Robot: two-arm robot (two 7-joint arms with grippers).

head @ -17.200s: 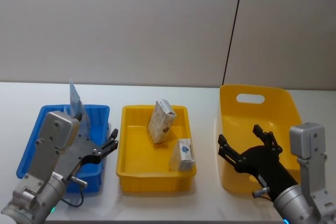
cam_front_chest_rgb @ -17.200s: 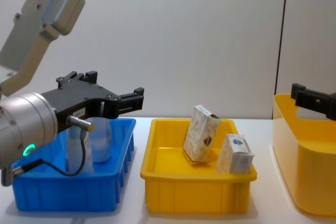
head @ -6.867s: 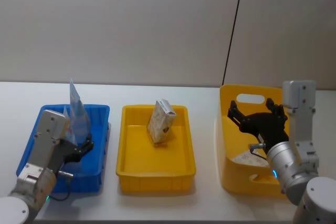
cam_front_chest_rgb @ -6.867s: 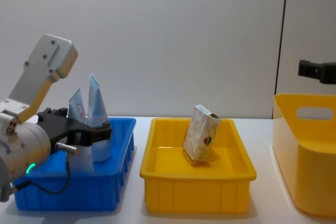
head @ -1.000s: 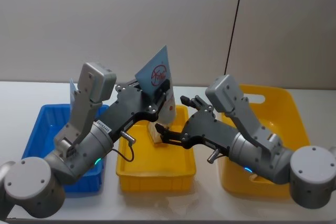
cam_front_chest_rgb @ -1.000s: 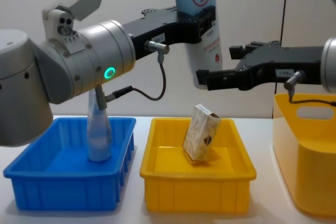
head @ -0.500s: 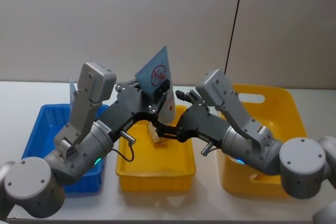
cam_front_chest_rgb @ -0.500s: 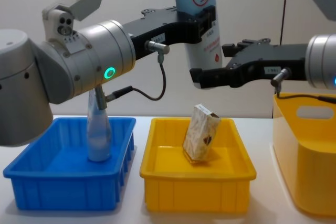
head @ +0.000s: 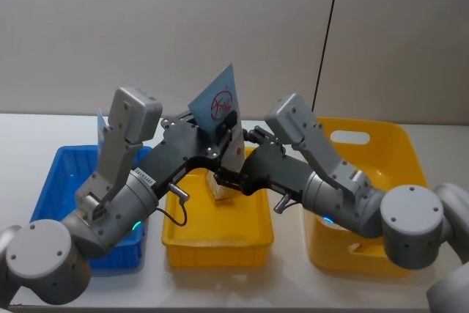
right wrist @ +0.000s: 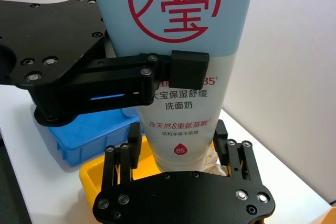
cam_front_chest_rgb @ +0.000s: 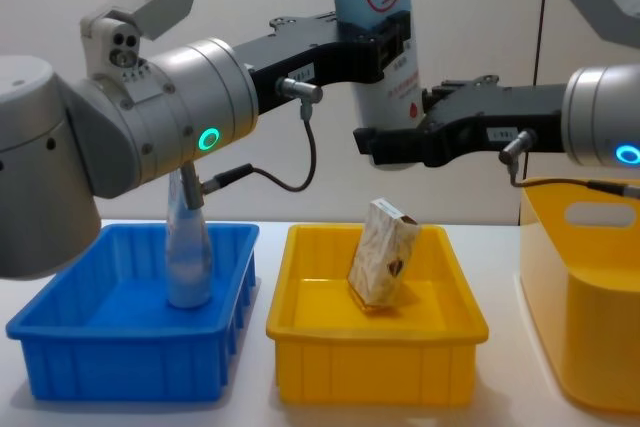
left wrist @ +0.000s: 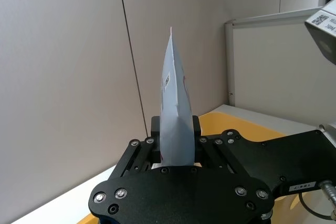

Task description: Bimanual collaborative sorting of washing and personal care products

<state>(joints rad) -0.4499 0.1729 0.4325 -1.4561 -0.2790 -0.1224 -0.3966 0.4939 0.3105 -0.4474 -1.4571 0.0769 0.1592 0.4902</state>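
Note:
A pale blue pouch with a red circle logo [head: 218, 104] [cam_front_chest_rgb: 384, 7] is held upright above the yellow tray [cam_front_chest_rgb: 375, 377]. My left gripper [head: 223, 128] [cam_front_chest_rgb: 385, 52] [left wrist: 176, 129] is shut on its middle. My right gripper [cam_front_chest_rgb: 390, 142] [right wrist: 177, 156] has come in from the right and stands open, one finger on each side of the pouch's white lower end [right wrist: 178, 129]. A beige patterned carton [cam_front_chest_rgb: 383, 265] leans in the yellow tray below. Another pale blue pouch [cam_front_chest_rgb: 187, 247] stands in the blue tray [cam_front_chest_rgb: 130, 377].
A tall yellow bin [cam_front_chest_rgb: 585, 347] [head: 403, 152] stands at the right of the table. The three containers sit side by side along the white table, with a plain wall behind. A cable [cam_front_chest_rgb: 300, 162] loops under my left arm.
Over the last second my right gripper has slid left until its fingers straddle the bottom of the held pouch. The left arm and the pouch have stayed still.

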